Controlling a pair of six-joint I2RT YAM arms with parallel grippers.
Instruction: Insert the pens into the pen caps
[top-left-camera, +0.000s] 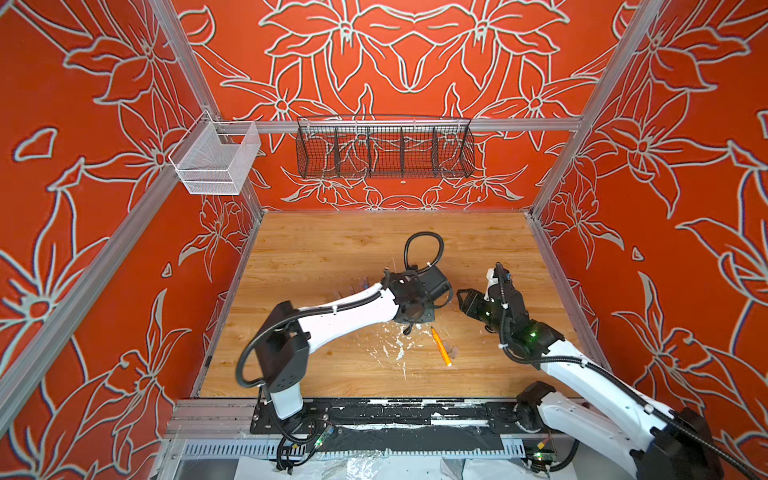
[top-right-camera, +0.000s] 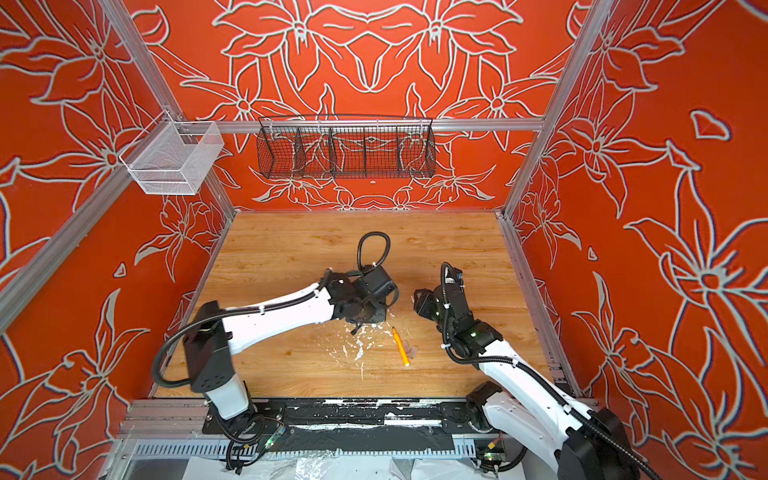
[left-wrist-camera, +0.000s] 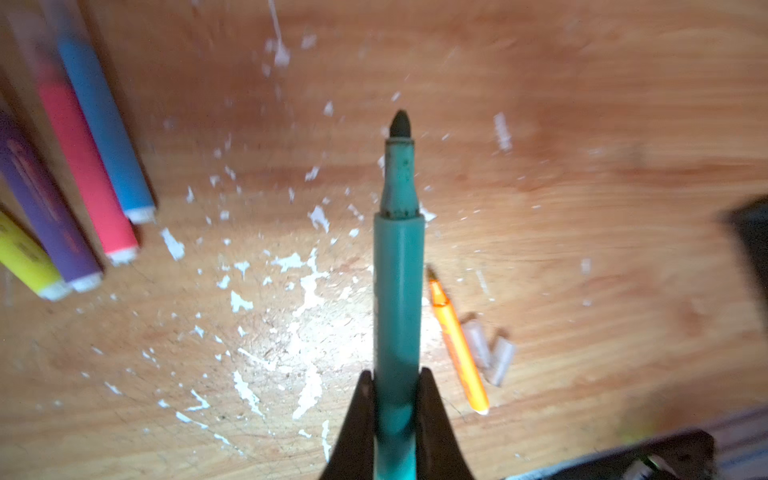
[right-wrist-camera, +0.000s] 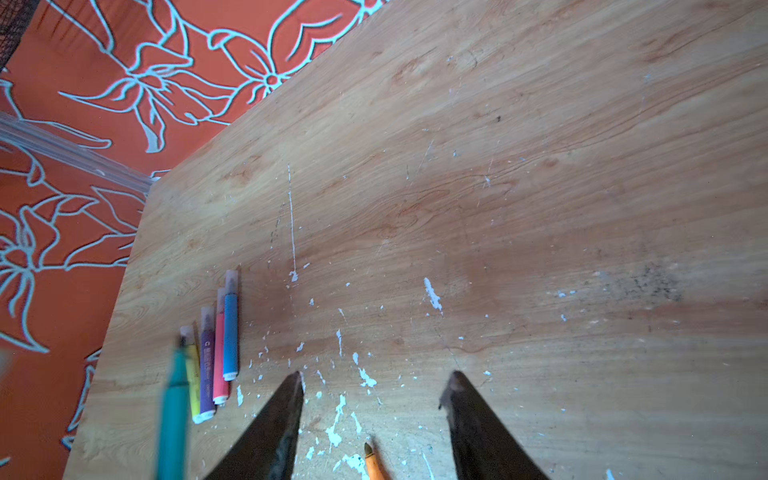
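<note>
My left gripper (left-wrist-camera: 395, 374) is clamped on the green pen (left-wrist-camera: 399, 291), low on the barrel, so most of its length and the bare dark tip stick out ahead of me. My right gripper (right-wrist-camera: 376, 376) hangs over the tabletop (right-wrist-camera: 498, 166) with its fingers apart and nothing between them.

Four pens look finished. The blue pen (right-wrist-camera: 230, 332), pink pen (right-wrist-camera: 220, 353), purple pen (right-wrist-camera: 206, 365) and yellow pen (right-wrist-camera: 192, 374) lie capped, side by side.

In a top view, the uncapped orange pen (top-left-camera: 440, 347) lies at about 6 o'clock from my right gripper. The two loose pen caps (left-wrist-camera: 490, 353) sit just beside it, on its 3 o'clock side.

As I judge it, the job now is to fetch one cap with my right gripper. The caps lie close together, so I should come down on the outer one only. I should pinch it near its closed end and leave the mouth free.

Then I line the mouth up with the green tip, axis to axis, and press straight on. With that much pen overhanging, any sideways push could swing it in my grip or mash the felt.
</note>
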